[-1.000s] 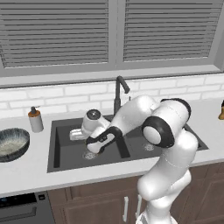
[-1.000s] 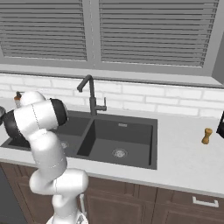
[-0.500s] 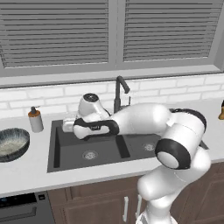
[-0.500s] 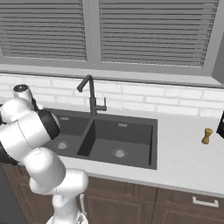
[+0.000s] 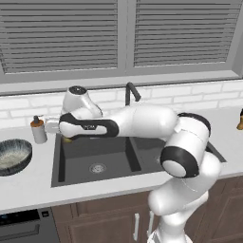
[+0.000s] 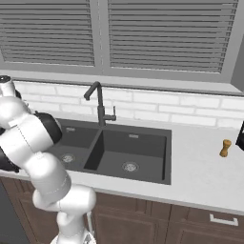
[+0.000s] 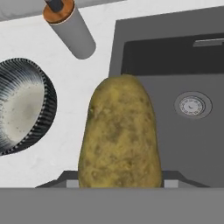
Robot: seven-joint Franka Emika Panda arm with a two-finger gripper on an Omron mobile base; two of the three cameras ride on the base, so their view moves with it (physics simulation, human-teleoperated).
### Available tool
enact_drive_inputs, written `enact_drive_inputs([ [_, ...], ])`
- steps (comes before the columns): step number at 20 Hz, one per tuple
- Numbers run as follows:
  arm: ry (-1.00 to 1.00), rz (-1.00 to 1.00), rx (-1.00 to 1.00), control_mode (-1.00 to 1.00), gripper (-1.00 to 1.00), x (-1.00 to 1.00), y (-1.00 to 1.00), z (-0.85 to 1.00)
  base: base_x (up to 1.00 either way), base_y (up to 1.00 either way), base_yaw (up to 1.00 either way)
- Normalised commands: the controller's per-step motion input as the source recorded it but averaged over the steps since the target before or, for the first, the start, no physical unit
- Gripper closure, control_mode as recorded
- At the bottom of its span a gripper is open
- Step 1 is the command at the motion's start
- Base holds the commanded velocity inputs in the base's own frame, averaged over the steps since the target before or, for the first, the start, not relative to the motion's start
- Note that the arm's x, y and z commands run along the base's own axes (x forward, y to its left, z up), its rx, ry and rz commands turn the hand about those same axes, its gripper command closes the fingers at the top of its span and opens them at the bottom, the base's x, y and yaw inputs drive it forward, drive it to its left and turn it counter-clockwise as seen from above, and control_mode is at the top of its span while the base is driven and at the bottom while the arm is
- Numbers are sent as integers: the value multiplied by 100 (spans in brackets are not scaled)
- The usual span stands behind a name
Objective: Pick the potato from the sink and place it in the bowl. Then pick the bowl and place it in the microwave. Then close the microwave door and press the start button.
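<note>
The potato point(image 7: 119, 135), a yellow-tan oblong lump, fills the middle of the hand view, and my gripper point(image 7: 120, 178) is shut on it. In the left base view a bit of the potato point(image 5: 67, 139) shows under the hand, above the left rim of the sink point(image 5: 109, 159). The speckled blue-grey bowl point(image 5: 13, 155) sits on the counter to the left of the sink, apart from the gripper point(image 5: 61, 135). In the hand view the bowl point(image 7: 19, 107) lies left of the potato, with the sink point(image 7: 183, 70) to the right. The microwave is out of view.
A soap bottle point(image 5: 38, 129) with a brown collar stands on the counter between bowl and sink, close to the hand. The dark gooseneck faucet point(image 6: 98, 102) rises behind the basins. A small wooden pepper mill point(image 6: 225, 147) stands on the right counter.
The arm has risen out of the left basin and swung left, carrying the potato from low in the sink to above its left rim near the soap bottle.
</note>
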Motion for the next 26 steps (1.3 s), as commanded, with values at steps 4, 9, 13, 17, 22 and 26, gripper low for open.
enact_drive_inputs([
  [4,3,0,4,-100,100,-19,96,11,0,0,0],
  [9,6,0,3,-100,100,-16,74,0,0,0,0],
  [13,4,-12,-10,-100,100,6,59,0,0,0,0],
  [17,7,-15,-13,-100,100,15,61,0,0,0,0],
  [22,1,-19,-10,-100,100,4,57,7,0,0,0],
  [26,5,-12,-4,-100,100,4,24,3,0,0,0],
])
